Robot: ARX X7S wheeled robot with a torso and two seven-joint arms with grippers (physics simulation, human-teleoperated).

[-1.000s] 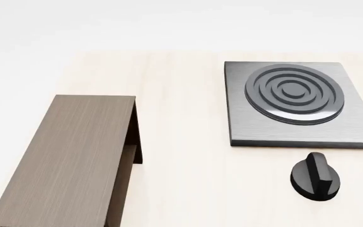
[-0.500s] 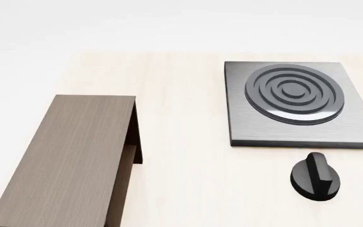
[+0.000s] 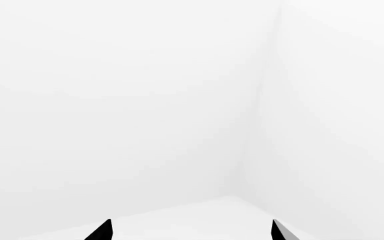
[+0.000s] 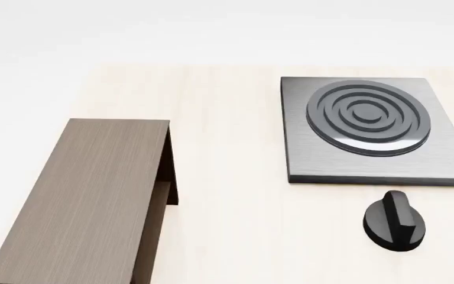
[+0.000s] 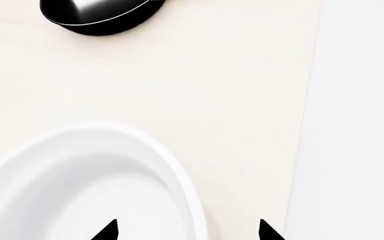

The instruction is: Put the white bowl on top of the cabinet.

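Observation:
The white bowl (image 5: 78,185) shows only in the right wrist view, standing on the pale wooden table. My right gripper (image 5: 186,231) is open above it, and the bowl's rim runs between the two black fingertips, one over the bowl's inside and one outside it. The dark brown cabinet (image 4: 85,201) lies at the left of the head view, its flat top bare. My left gripper (image 3: 190,230) is open and empty, facing white walls. Neither gripper nor the bowl shows in the head view.
A grey square stove plate (image 4: 373,127) with ringed burner lies at the right of the table, a black knob (image 4: 394,220) in front of it. A black frying pan (image 5: 102,15) lies beyond the bowl. The table's edge (image 5: 302,150) runs close beside the bowl.

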